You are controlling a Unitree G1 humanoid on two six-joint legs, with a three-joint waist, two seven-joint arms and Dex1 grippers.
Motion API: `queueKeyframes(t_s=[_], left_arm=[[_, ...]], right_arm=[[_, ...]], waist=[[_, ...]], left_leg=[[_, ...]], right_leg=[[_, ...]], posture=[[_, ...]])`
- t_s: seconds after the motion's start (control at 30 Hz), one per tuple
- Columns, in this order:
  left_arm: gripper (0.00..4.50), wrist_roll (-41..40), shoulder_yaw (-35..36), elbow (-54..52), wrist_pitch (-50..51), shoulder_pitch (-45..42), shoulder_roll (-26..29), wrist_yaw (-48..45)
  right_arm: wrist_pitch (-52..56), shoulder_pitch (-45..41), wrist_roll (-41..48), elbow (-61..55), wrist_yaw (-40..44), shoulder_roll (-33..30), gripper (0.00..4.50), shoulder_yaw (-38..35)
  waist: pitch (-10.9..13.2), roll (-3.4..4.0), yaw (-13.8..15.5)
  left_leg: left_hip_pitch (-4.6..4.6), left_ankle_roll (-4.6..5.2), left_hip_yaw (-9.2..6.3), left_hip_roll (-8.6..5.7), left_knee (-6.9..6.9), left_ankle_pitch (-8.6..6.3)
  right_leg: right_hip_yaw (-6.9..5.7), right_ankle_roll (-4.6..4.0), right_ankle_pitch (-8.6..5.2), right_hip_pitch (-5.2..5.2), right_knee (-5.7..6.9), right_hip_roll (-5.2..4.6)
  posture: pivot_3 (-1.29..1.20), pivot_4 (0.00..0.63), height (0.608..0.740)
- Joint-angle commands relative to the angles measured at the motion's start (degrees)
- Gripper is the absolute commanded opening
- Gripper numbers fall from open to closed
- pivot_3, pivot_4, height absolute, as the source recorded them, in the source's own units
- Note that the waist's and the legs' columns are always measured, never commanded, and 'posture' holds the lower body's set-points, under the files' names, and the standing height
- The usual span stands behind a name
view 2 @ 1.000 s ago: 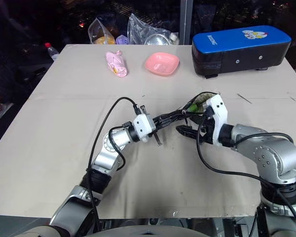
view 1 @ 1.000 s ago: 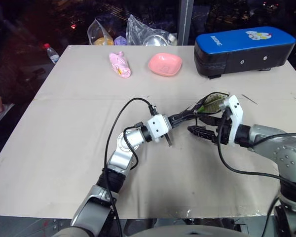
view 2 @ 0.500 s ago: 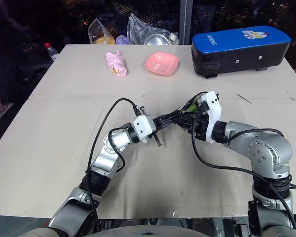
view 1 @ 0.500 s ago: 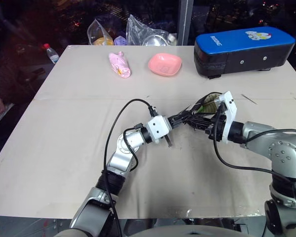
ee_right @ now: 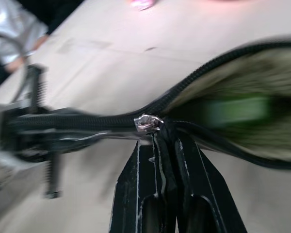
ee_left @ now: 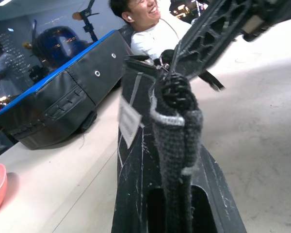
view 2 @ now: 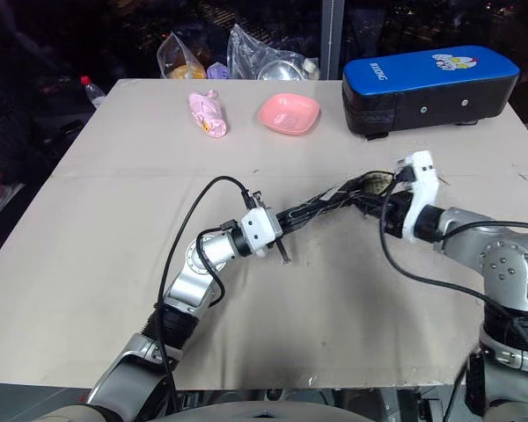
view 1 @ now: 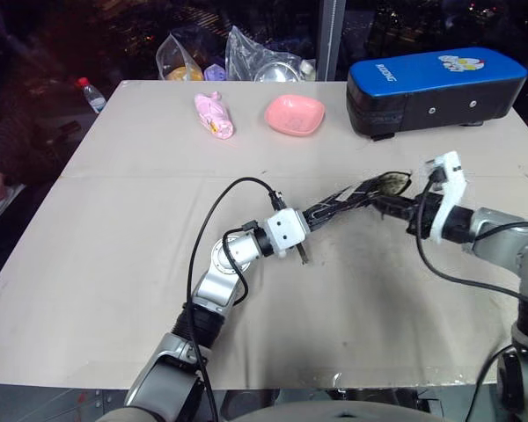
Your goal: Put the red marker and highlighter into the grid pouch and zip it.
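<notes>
Left to right across the tabletop (view 1: 114, 264): a water bottle (view 1: 90, 93) at the far left edge, a pink wrapped thing (view 1: 214, 115), then a pink dish (view 1: 295, 114), with plastic bags (view 1: 246, 57) behind them. All sit well away from the work.

Mid-table, the left gripper (view 1: 321, 211) is clamped shut on the near end of the grid pouch (view 1: 356, 198), holding it off the tabletop. In the left wrist view its fingers pinch a dark fabric end of the pouch, the white label (ee_left: 129, 121) just beside.

The pouch's long axis runs from the left gripper away to the right, toward the right gripper (view 1: 396, 207). That gripper is closed on the zipper pull (ee_right: 149, 122), seen in the right wrist view right at its fingertips. The zipper is shut on the left gripper's side of the slider; beyond it the mouth gapes open, with the green highlighter (ee_right: 237, 110) inside. The red marker I can't make out; probably inside too.

Judgement: zipping in progress, about half the mouth left. The pull has to travel along the pouch's axis, away from the left gripper, which anchors the other end. Right arm is the one to do it.

Far right, the big blue-topped case (view 1: 436, 88) stands well apart, not in the way. Nothing blocks the pull path.
</notes>
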Motion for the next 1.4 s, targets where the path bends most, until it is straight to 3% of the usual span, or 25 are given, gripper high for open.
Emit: queueKeyframes(t_s=[0.03,0.2,0.43,0.57,0.67,0.73,0.93,1.0,1.1,1.23,1.4], left_arm=[[0.00,-0.27,1.81,-0.93,-1.10,0.05,1.22,0.80],[0.00,-0.07,2.15,-0.56,-1.31,-0.03,1.89,1.48],[0.00,0.96,2.38,0.84,-1.39,-1.15,2.21,3.31],[0.00,0.57,2.79,1.06,-0.54,-1.02,2.90,2.68],[0.94,0.22,2.45,0.75,-0.59,-0.01,5.76,-0.59],[1.63,1.44,2.89,1.15,-1.50,0.52,7.52,-0.58],[3.55,-8.10,5.75,-7.39,6.26,8.90,11.88,-5.37],[4.43,-12.40,7.01,-12.17,11.85,12.78,13.47,-6.77],[4.43,-17.90,11.14,-19.91,21.94,20.04,15.84,-4.70],[4.50,-22.05,16.45,-27.46,30.57,28.89,17.50,-1.49],[4.50,-22.66,18.75,-32.56,33.94,34.57,17.08,0.80]], right_arm=[[-6.03,-2.24,-5.63,5.58,-4.32,-2.38,0.01,-5.98],[-11.17,-4.25,-10.98,12.31,-7.45,-4.43,0.01,-7.23],[-10.51,0.50,-7.15,5.41,1.27,-5.57,0.01,-2.53],[-14.84,6.10,-9.65,3.27,9.36,-10.47,1.31,0.72],[-25.41,14.86,-16.44,2.29,17.73,-16.63,2.70,4.31],[-32.93,18.60,-17.38,3.62,21.70,-15.64,3.38,3.00],[-52.61,24.40,-23.53,11.76,29.13,-13.57,3.50,2.37],[-58.28,25.05,-24.40,14.63,31.85,-12.72,3.50,2.56],[-64.50,23.71,-21.71,21.12,39.79,-11.16,3.50,1.80],[-65.25,21.33,-20.13,29.53,46.75,-12.00,4.39,1.35],[-68.45,19.49,-21.09,35.38,51.31,-11.77,4.39,2.00]], waist=[[0.00,0.00,-0.03],[0.00,0.01,-0.10],[0.00,0.02,-0.06],[0.00,0.01,0.04],[0.00,0.01,0.07],[0.00,0.01,-0.13],[0.00,0.02,-0.59],[0.00,0.02,-0.72],[0.02,0.03,-0.79],[0.02,0.04,-0.63],[0.02,0.05,0.08]], left_leg=[[0.01,0.00,0.01,0.00,0.00,0.00],[0.01,0.00,0.03,0.02,-0.01,0.00],[0.01,0.00,0.02,0.04,-0.02,0.00],[0.00,0.01,0.02,0.03,-0.02,0.00],[0.00,0.01,0.01,0.03,-0.02,0.00],[0.02,0.01,0.01,0.06,-0.03,0.00],[0.15,0.01,0.20,0.16,-0.03,-0.01],[0.16,0.00,0.20,0.21,-0.04,-0.01],[0.17,0.00,0.20,0.27,-0.07,-0.01],[0.29,0.00,0.31,0.28,-0.07,-0.01],[0.33,-0.01,0.35,0.28,-0.07,-0.02]], right_leg=[[0.01,0.00,0.00,0.00,0.00,0.00],[0.03,0.00,0.00,-0.01,0.01,0.03],[0.03,0.00,0.00,-0.01,0.01,0.04],[0.03,0.00,-0.01,0.00,0.00,0.03],[0.01,0.01,-0.01,0.01,-0.01,0.03],[0.01,0.00,-0.02,0.01,-0.02,0.06],[0.18,0.01,-0.02,0.02,-0.01,0.12],[0.19,0.00,-0.02,0.02,-0.02,0.12],[0.19,-0.01,-0.03,0.02,-0.05,0.13],[0.28,-0.15,-0.11,0.09,-0.06,0.08],[0.30,-0.26,-0.17,0.12,-0.07,0.03]], posture=[[0.00,0.150,0.726],[0.00,0.150,0.726],[0.00,0.150,0.726],[0.00,0.150,0.726],[0.00,0.150,0.726],[0.00,0.150,0.726],[0.00,0.150,0.726],[0.00,0.150,0.726],[0.00,0.150,0.726],[0.00,0.150,0.726],[0.00,0.150,0.726]])
